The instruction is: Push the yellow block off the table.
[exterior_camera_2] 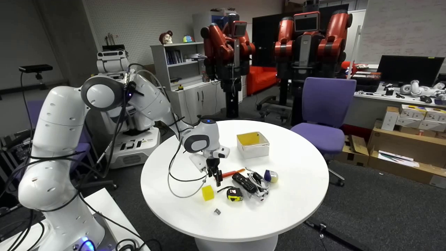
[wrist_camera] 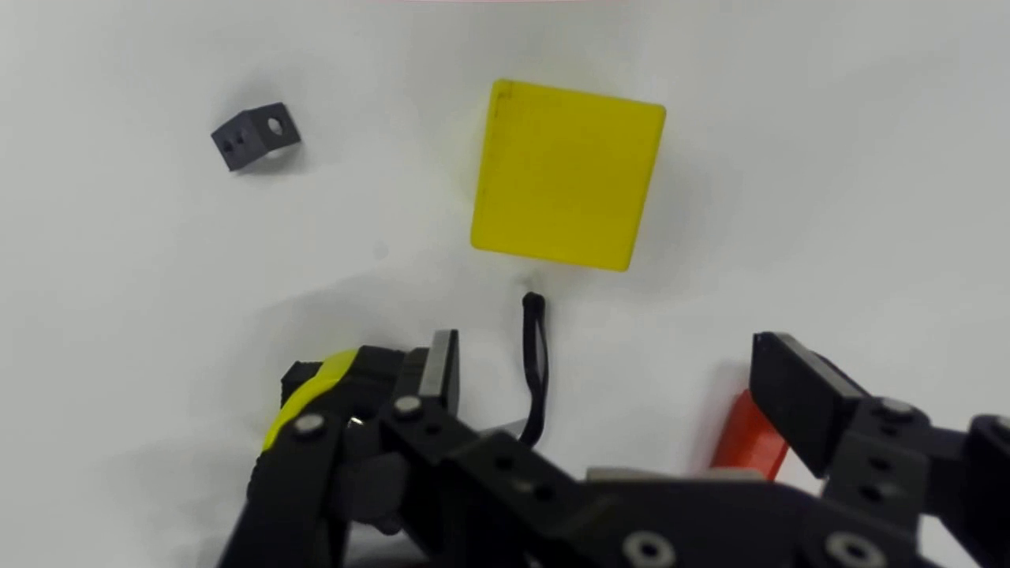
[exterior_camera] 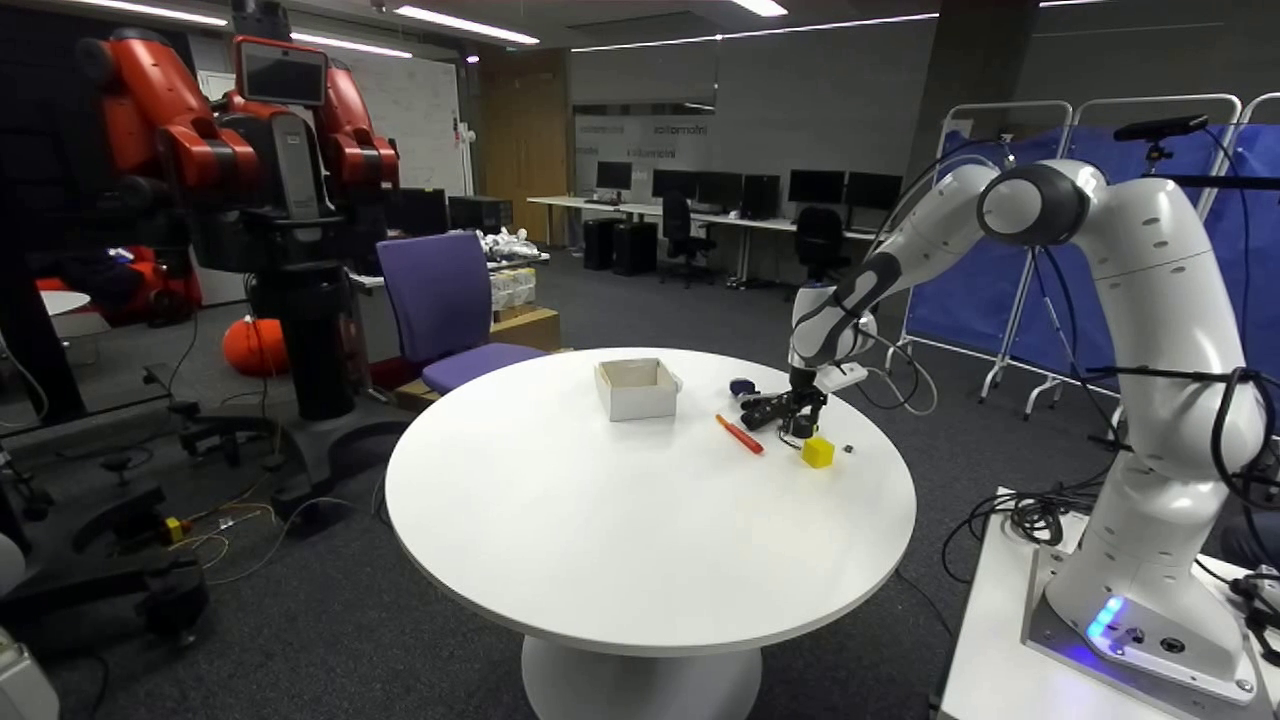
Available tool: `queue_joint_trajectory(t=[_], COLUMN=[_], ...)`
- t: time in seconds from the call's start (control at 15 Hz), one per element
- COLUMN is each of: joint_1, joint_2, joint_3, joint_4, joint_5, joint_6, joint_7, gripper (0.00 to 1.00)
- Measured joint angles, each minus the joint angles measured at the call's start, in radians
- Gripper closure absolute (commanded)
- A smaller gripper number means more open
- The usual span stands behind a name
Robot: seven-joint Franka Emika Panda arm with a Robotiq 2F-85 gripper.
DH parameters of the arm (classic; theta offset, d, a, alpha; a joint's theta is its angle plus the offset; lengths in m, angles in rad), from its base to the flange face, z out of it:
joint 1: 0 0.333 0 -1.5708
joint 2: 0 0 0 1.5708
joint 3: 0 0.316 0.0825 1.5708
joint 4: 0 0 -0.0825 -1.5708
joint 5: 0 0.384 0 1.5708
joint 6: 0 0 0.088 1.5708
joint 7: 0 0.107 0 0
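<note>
The yellow block [wrist_camera: 568,177] lies on the white table [exterior_camera: 560,530], ahead of my fingertips in the wrist view and apart from them. It also shows in both exterior views [exterior_camera: 818,453] [exterior_camera_2: 208,192], on the robot's side of the table. My gripper [wrist_camera: 606,347] is open, fingers wide apart, with nothing held between them. It points down low over the table beside the block in both exterior views [exterior_camera: 803,405] [exterior_camera_2: 216,176]. The round table top [exterior_camera_2: 167,188] is seen almost whole in both exterior views.
A tape measure [wrist_camera: 316,386] with a black strap [wrist_camera: 535,355] lies by the left finger. A red-orange stick [wrist_camera: 750,434] lies by the right finger. A small dark bracket [wrist_camera: 256,136], remote [exterior_camera_2: 244,182], cables [exterior_camera_2: 260,184], purple-capped item [exterior_camera_2: 271,176] and white box [exterior_camera_2: 253,146] are on the table.
</note>
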Motion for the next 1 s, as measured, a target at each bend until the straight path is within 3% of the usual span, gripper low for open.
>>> queue_joint_trajectory(t=[1.0], joint_1=[0.029], joint_2=[0.040], joint_3=[-0.047], joint_4=[-0.007], joint_5=[-0.045], joint_6=[-0.020], joint_7=[0.028], gripper=[0.00])
